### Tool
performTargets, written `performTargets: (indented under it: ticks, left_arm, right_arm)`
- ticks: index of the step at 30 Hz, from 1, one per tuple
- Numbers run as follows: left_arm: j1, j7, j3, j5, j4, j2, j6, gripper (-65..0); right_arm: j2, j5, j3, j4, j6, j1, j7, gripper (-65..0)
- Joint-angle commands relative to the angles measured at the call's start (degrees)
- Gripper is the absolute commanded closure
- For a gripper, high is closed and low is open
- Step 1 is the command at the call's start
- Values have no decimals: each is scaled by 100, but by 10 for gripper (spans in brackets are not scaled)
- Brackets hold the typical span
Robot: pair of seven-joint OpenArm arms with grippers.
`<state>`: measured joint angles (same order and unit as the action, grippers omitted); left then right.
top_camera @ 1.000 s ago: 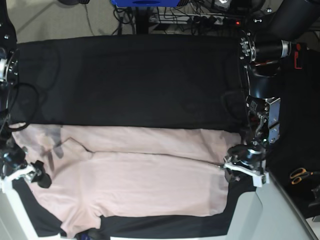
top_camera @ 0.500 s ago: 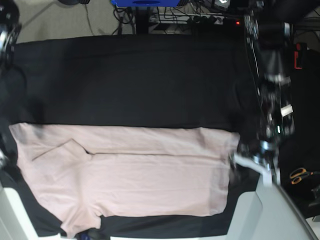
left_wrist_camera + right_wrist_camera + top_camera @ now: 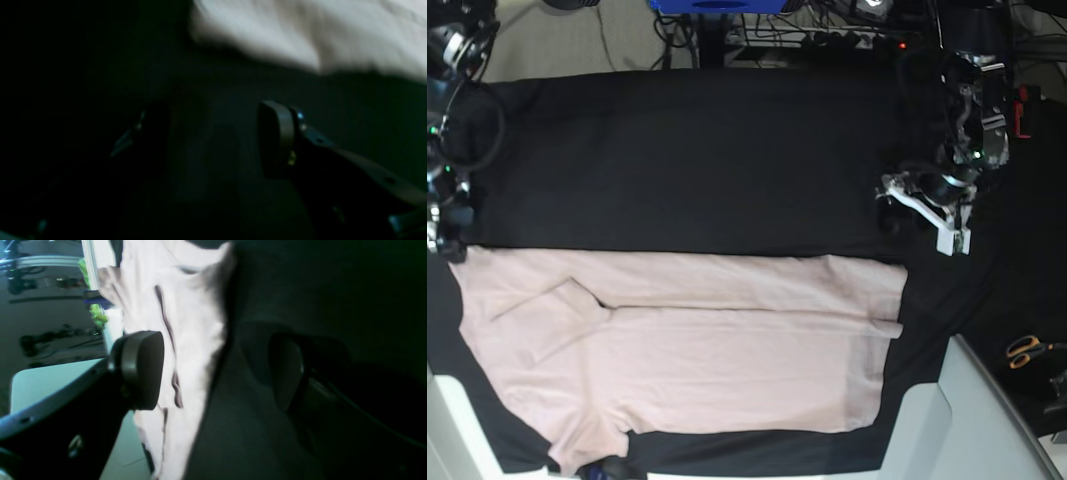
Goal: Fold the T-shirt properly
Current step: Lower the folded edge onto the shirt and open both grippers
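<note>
Pink T-shirt [image 3: 687,350] lies flat on black cloth [image 3: 697,160]; both tools gape wide, holding nothing

Black table cloth [image 3: 697,160] over the table — cables [image 3: 827,40] on the floor behind.

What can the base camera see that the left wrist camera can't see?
Only the base view shows the whole pale pink short-sleeved T-shirt lying flat, both arms, the orange-handled scissors and the floor cables. Only the left wrist view shows the left gripper close up, its dark pads apart with nothing between them. Both show the black table cloth and an edge of the shirt.
</note>
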<state>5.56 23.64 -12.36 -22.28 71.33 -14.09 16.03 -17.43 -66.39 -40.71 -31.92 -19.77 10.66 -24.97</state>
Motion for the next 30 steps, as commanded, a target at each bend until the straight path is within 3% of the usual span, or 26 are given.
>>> performTargets:
  ticks: [1, 7, 13, 15, 20, 30]
  left_arm:
    - [-112, -153, -52, -141, 71, -29, -8, -405]
    - [-104, -118, -676, -1398, -192, 103, -8, -405]
    - [-104, -118, -711, -1521, -263, 121, -8, -405]
    - [-104, -118, -702, -1548, -271, 147, -8, -405]
    - [-165, -118, -729, -1556, -271, 314, -8, -405]
    - [-657, -135, -773, -1574, -896, 639, -8, -405]
  right_arm:
    - [-134, -20, 5, 164, -5, 152, 137, -449]
    - [-213, 349, 462, 876, -5, 715, 611, -449]
    - [-195, 542, 682, 893, -5, 899, 752, -432]
    - [-187, 542, 682, 893, -5, 899, 752, -342]
    - [-187, 542, 682, 893, -5, 899, 752, -2]
    - [-178, 542, 682, 893, -5, 847, 717, -2]
